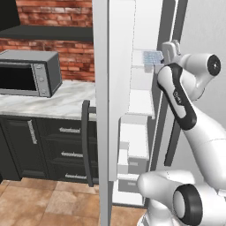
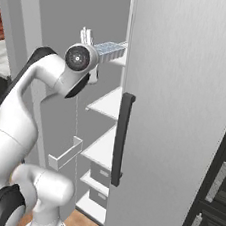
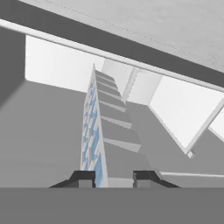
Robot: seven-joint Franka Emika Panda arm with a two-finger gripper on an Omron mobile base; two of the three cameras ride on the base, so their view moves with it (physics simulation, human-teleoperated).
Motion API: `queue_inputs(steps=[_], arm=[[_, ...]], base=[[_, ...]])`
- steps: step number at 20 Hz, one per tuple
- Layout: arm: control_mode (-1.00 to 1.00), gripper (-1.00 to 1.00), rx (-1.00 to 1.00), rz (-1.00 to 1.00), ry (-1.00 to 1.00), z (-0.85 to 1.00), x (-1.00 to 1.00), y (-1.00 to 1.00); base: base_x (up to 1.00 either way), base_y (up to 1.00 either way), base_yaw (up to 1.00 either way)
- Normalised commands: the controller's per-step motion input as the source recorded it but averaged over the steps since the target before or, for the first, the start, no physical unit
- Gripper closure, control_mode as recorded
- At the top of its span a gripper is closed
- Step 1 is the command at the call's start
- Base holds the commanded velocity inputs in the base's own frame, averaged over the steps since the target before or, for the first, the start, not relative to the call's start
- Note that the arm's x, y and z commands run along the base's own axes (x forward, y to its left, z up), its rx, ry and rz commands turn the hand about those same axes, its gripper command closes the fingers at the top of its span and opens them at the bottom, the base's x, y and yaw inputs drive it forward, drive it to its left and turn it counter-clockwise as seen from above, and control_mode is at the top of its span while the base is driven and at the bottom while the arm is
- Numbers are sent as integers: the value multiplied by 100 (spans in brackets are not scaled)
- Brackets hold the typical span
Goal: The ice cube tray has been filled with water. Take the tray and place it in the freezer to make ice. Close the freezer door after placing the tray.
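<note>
The freezer (image 1: 141, 101) stands open, its white shelves (image 2: 108, 104) stacked one above the other. The freezer door (image 1: 102, 110) is swung out to the left and shows edge-on with its dark bar handle (image 1: 86, 141); its inner side (image 2: 50, 31) carries a bin. My gripper (image 1: 161, 56) (image 2: 99, 50) (image 3: 113, 177) is shut on the near end of the ice cube tray (image 1: 151, 56) (image 2: 110, 48) (image 3: 92, 127). The tray reaches into the freezer at the level of an upper shelf. Its pale blue water cells (image 3: 89, 131) show edge-on in the hand view. Whether it touches the shelf, I cannot tell.
The plain grey fridge door (image 2: 184, 119) is closed on the right, close beside my arm, with its dark handle (image 2: 122, 136). Left of the freezer door are a marble counter (image 1: 57, 99) with a microwave (image 1: 28, 73) and dark lower drawers (image 1: 66, 150). White drawers (image 2: 99, 174) sit low inside the freezer.
</note>
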Motion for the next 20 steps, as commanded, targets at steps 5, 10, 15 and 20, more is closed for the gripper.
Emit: queue_inputs(steps=[5,10,15,20], arm=[[-100,100,1,0,2,0,51,0],[-100,100,0,0,1,0,54,0],[-100,100,0,0,1,0,58,-7],[-100,100,0,0,0,0,60,-11]], base=[[0,0,0],[0,0,0],[0,0,0],[0,0,0]])
